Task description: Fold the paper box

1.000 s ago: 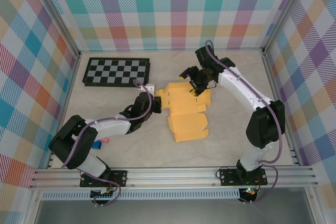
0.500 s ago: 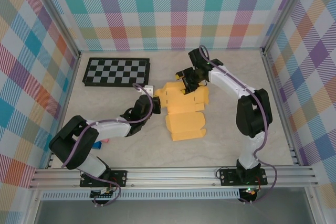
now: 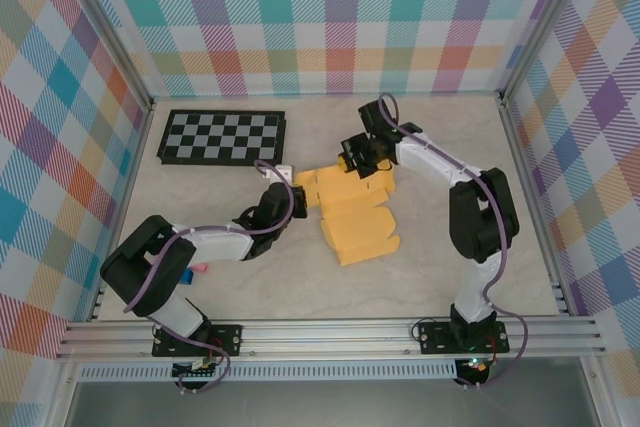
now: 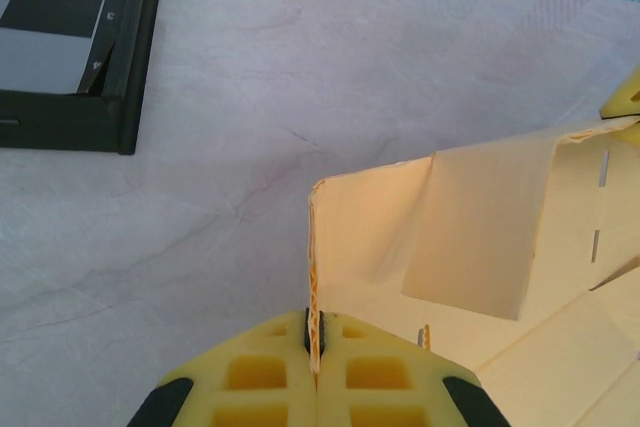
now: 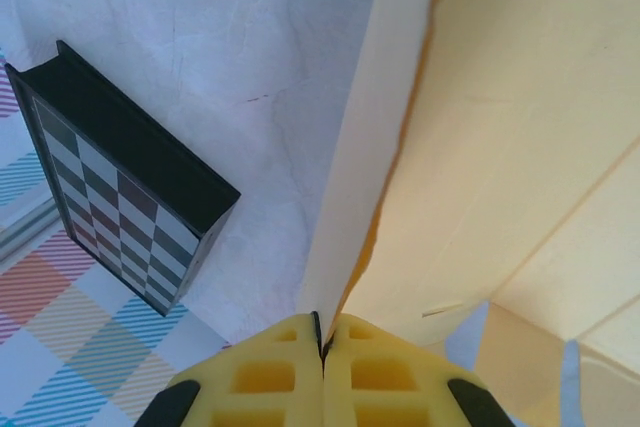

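Paper box [image 3: 360,227] pinched from both sides, middle of the table [image 3: 300,282]
Left gripper [image 4: 315,335] and right gripper [image 5: 322,339] are each closed tight on a flap edge; uneven pulling could tear the thin card or let it slip.

no readable text, labels, brands or numbers anywhere in these views; nothing legible on any surface

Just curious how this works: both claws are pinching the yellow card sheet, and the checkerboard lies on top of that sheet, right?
Nearly. The left claw and right claw do pinch the paper box, but the checkerboard lies on the table apart from it, as the top view shows.
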{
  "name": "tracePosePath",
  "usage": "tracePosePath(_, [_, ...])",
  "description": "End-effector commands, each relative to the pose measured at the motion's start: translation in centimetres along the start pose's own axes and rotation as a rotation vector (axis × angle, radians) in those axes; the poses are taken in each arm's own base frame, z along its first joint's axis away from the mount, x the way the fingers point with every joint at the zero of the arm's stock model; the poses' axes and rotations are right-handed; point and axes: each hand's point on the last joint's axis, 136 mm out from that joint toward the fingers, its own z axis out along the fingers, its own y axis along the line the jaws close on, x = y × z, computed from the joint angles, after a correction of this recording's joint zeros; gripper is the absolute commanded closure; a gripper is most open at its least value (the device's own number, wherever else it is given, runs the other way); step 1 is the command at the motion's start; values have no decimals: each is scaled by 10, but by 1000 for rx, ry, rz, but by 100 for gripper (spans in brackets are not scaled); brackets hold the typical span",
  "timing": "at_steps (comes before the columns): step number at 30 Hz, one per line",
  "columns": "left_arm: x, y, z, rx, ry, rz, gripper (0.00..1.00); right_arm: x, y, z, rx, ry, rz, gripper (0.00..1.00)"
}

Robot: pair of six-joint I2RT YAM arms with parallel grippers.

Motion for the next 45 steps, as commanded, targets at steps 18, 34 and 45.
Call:
tracePosePath(18, [-41,9,-71,76,-39,-17,32,5,25,-25,-556,-5,-372,100])
tracePosePath(34, [-47,10,-41,140,-37,237,24,16,49,-29,-841,65,-533,100])
tracePosePath(45, [-45,32,-24,160,6,395,27,-9,28,7,-775,102,-534,100])
